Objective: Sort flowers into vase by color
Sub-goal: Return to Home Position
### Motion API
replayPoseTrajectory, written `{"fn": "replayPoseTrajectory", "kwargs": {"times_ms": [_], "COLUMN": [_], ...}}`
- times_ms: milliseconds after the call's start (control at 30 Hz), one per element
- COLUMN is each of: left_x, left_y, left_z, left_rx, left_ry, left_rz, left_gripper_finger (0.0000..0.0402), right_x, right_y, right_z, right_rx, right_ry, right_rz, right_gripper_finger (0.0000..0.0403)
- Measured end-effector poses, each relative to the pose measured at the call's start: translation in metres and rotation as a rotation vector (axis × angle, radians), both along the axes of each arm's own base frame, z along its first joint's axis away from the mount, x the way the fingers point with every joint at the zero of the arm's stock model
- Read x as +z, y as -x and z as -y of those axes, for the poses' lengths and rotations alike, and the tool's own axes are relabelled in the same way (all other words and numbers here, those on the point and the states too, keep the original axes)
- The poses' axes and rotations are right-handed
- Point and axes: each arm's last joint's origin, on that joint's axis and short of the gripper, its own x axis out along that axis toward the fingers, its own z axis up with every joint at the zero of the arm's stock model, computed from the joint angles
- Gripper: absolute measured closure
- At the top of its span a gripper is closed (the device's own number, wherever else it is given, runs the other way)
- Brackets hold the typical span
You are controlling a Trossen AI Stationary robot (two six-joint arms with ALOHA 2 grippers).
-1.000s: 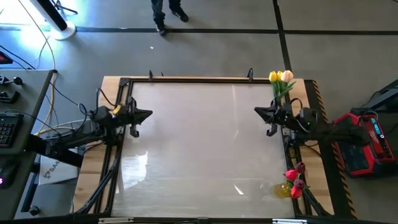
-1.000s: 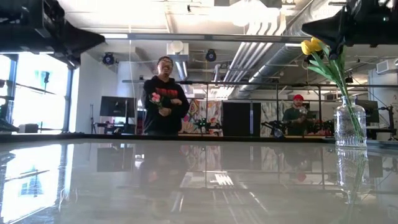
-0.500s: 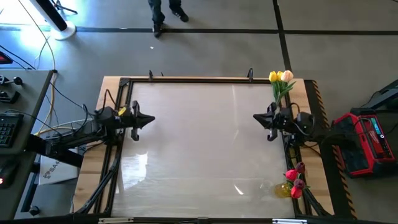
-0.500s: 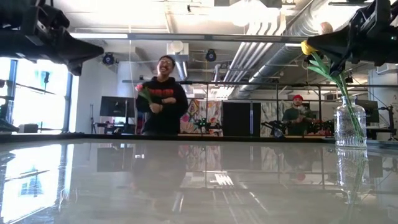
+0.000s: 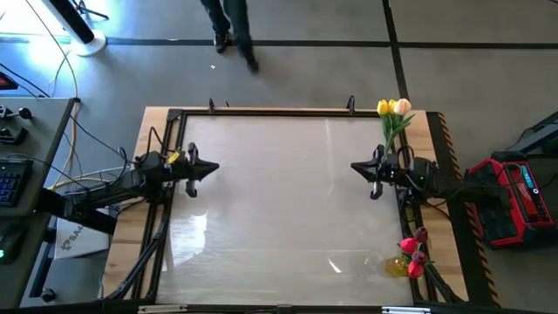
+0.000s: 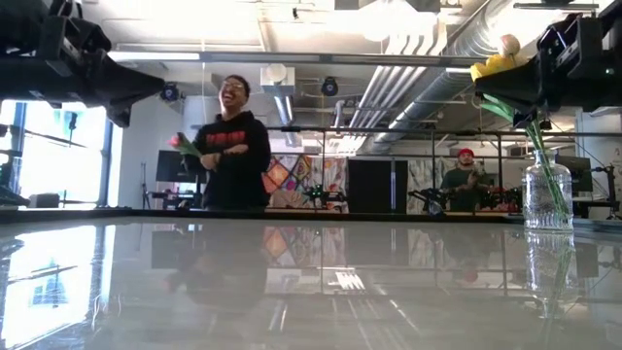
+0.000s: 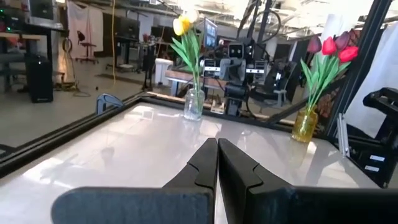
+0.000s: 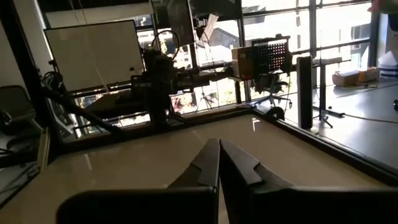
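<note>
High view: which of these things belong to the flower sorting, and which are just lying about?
Job: yellow and peach tulips in the clear glass vase; red and dark red tulips in the yellow vase; left arm and right arm, jaws shut, over the table.
Lying about: red-and-black case on the floor; keyboard; person beyond the table.

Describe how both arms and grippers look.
Left arm and right arm: slim, black. Left gripper and right gripper: two dark tapered fingers each. A yellow mark shows near the left wrist; cables run beside that arm.
</note>
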Motion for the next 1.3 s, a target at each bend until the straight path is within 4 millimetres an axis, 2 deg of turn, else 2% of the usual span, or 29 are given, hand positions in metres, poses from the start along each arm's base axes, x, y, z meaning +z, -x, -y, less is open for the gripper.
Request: {"fn": "replayPoseTrajectory", "kwargs": {"times_ms": [200,367,533,1300], "left_x": [-0.0004,-0.0003,0.0055,0.0031], "left_y": [-0.0005,-0.0016,-0.0008,-0.0011], "left_z": [0.0006,0.0040,0.0027,0.0025], "left_rx": [-0.002,-0.004,0.065,0.072], "left_ry": [0.094,0.108,0.198,0.197], "left_rz": [0.010,0.014,0.097,0.071], "left_gripper_finger": [0.0401,0.0401,0.0401,0.0401], "right_x": [-0.0012,-0.0014,-0.0014,-0.0030], "right_y": [-0.0001,-0.0002,0.0002,0.0002], "right_z": [0.0000,-0.0001,0.0017,0.0021], "right_rx": [-0.001,-0.001,-0.064,-0.075], "right_ry": [0.016,0.045,0.045,0.042], "right_rz": [-0.016,-0.023,-0.025,-0.041], "right_gripper_finger": [0.0403,0.0403,0.0403,0.0402]}}
